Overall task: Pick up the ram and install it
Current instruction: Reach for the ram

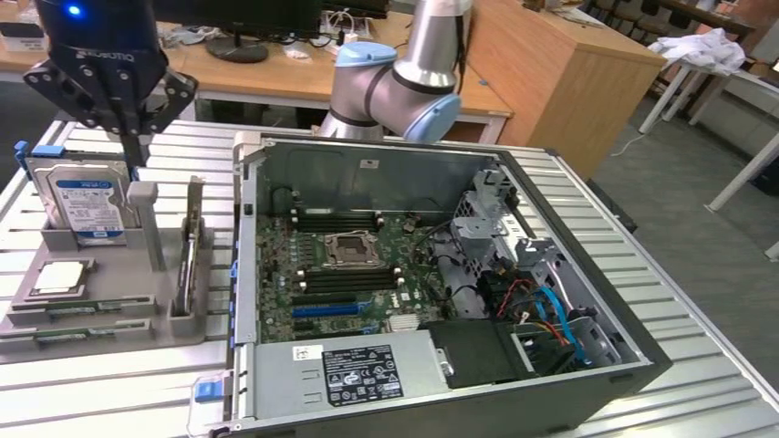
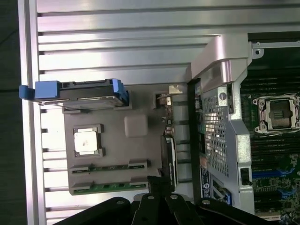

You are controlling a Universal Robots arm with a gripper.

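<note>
Though closed, end effector point(image 1: 133, 151) partly cropped

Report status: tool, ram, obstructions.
Black tool shut, nothing held, over grey plastic tray. Thin green ram sticks lying in tray, untouched. Blue-labelled silver hard drive upright close beside tool.

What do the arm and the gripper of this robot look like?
The arm is a smooth silver metal tube with rounded grey joints, each closed by a light blue cap. The gripper is black, with angular linked fingers that narrow to thin tips. Its body carries white ROBOTIQ lettering, with a small blue light above it.
</note>
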